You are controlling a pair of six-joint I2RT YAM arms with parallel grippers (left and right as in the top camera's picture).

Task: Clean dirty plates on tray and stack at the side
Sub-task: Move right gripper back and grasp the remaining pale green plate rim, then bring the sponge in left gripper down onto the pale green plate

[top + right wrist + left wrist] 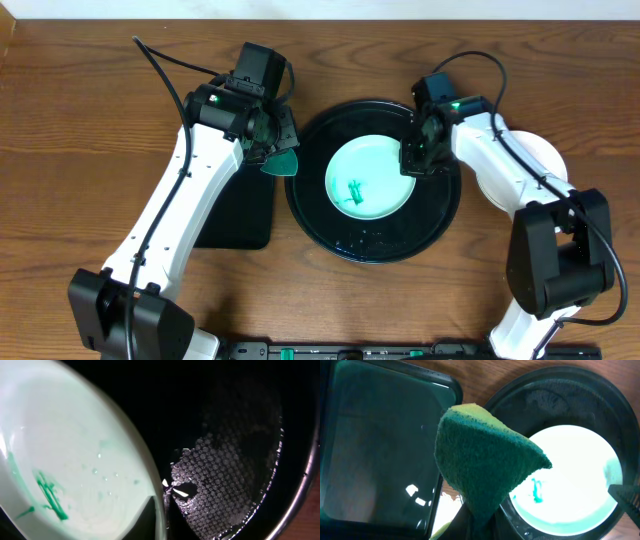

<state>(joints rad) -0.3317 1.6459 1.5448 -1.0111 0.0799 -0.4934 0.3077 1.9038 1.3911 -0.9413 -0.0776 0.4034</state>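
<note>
Item 1: mint-green plate (378,168) lay mid-frame inside the round black tray (440,218), with a dark-green smear (353,190) left of its middle.
Item 2: right gripper (418,158) was clamped on that plate's right rim.
Item 3: left gripper (272,150), upper left of centre, was clenched on a green sponge (284,164) beside the rectangular tray (240,215).
Item 4: white plate (545,152) sat at the right of the frame on the tabletop (80,120), partly hidden.

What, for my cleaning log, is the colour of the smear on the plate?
Green smear; clearest in the right wrist view.
</note>
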